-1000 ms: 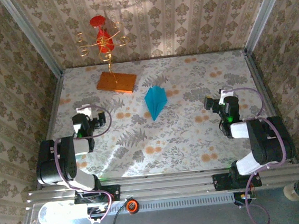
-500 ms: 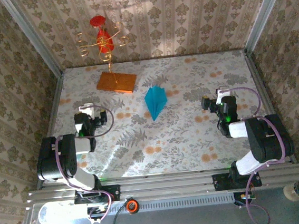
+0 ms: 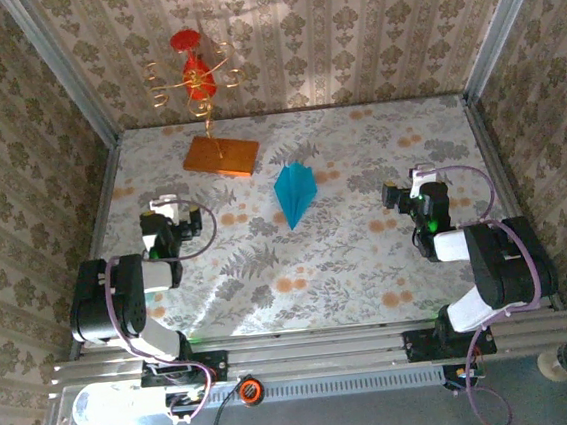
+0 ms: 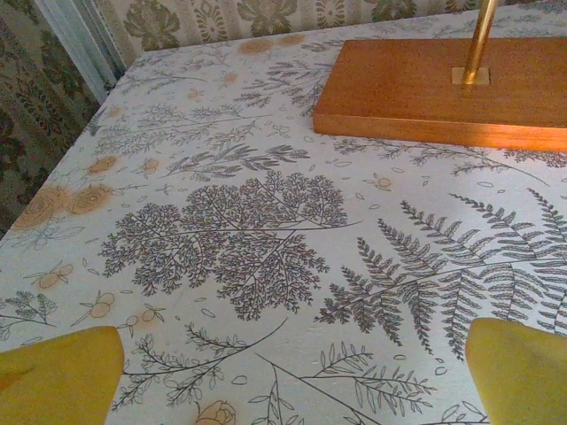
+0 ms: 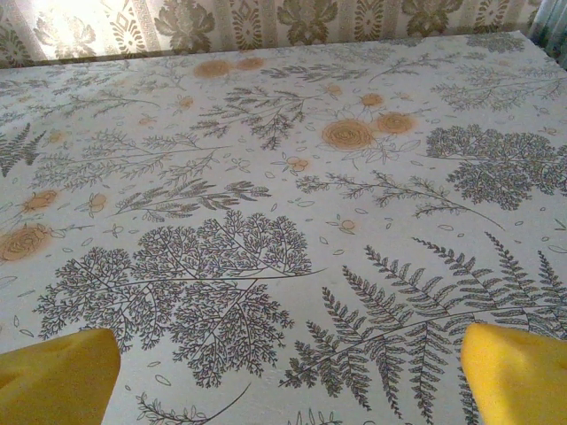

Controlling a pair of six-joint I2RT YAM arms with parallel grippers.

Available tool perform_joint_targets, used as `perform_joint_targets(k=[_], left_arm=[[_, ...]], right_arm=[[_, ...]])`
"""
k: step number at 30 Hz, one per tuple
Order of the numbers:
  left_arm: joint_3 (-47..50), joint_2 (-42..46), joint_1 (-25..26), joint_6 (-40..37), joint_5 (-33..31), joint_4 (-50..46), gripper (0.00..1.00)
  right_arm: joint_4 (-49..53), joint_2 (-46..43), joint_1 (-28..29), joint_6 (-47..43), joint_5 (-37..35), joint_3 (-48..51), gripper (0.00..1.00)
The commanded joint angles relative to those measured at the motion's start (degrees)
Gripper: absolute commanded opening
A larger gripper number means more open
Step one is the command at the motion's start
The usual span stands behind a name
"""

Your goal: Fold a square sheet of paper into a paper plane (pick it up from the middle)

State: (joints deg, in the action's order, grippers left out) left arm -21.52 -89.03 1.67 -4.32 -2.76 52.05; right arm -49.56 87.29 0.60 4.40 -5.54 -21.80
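- Table (image 3: 358, 155): fern-and-flower print cover, patterned walls on three sides.
- Left arm (image 3: 121, 298) and right arm (image 3: 495, 272): both folded low over the near half of the table, one at each side.
- Red and gold wire ornament (image 3: 197, 75): upright at far left, its gold stem (image 4: 481, 35) set in the orange slab (image 3: 220, 155).
- Paper plane (image 3: 294, 193): cyan-blue, folded, lying flat near the table's middle, point toward the near edge. It is near the slab's right end but not touching, and well apart from both grippers.
- Left gripper (image 3: 163, 214): jaws spread wide, nothing between them. Yellow fingertips (image 4: 58, 376) sit at the lower corners of the wrist view, over bare table, slab ahead.
- Right gripper (image 3: 417, 188): jaws spread wide, holding nothing. Yellow fingertips (image 5: 523, 372) over bare table.
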Motion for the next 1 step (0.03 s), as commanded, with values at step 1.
perform_joint_targets(k=[1], left_arm=[[-1.33,-0.18,-0.4,0.28,1.09,0.07,1.0]], right_arm=[[-1.44,0.54,0.19,-1.36,-0.53,-0.69,1.0]])
